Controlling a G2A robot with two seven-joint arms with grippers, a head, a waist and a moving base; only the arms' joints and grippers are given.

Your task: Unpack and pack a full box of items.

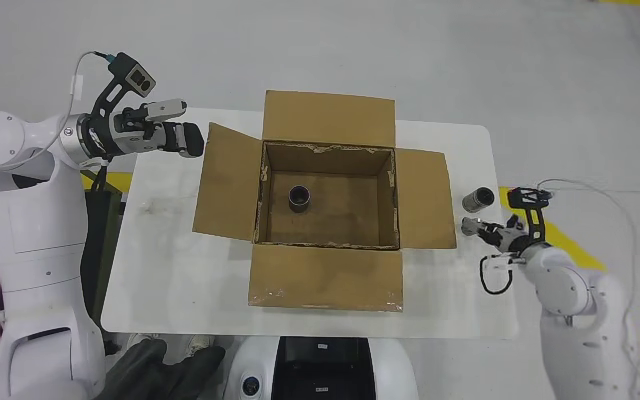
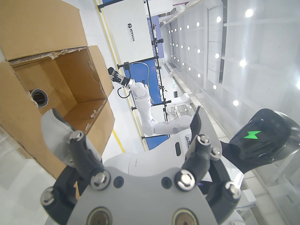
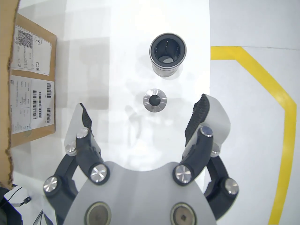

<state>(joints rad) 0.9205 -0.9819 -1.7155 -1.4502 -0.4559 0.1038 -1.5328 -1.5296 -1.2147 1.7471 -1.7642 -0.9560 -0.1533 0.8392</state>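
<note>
Packing looks under way. The right hand (image 3: 141,104), released and empty, hovers over the counter (image 1: 160,270) just short of a small metal collet (image 3: 155,100), with a larger bearing sleeve (image 3: 167,54) beyond it. Farther off, the open box (image 1: 325,275) holds one upright cylinder (image 1: 301,198). The left hand (image 2: 124,111), also released, hangs outside the box's left flap. The next move probably calls for a reach forward with the right hand to the collet, to close on it.

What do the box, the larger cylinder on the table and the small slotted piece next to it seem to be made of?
Box: brown corrugated cardboard, matt; its torn edges show ragged paper layers. Larger cylinder: likely steel, with a shiny silver shell and a black, perhaps plastic, inner sleeve. Small slotted piece: bright polished metal with radial cuts; which metal is unclear.
</note>
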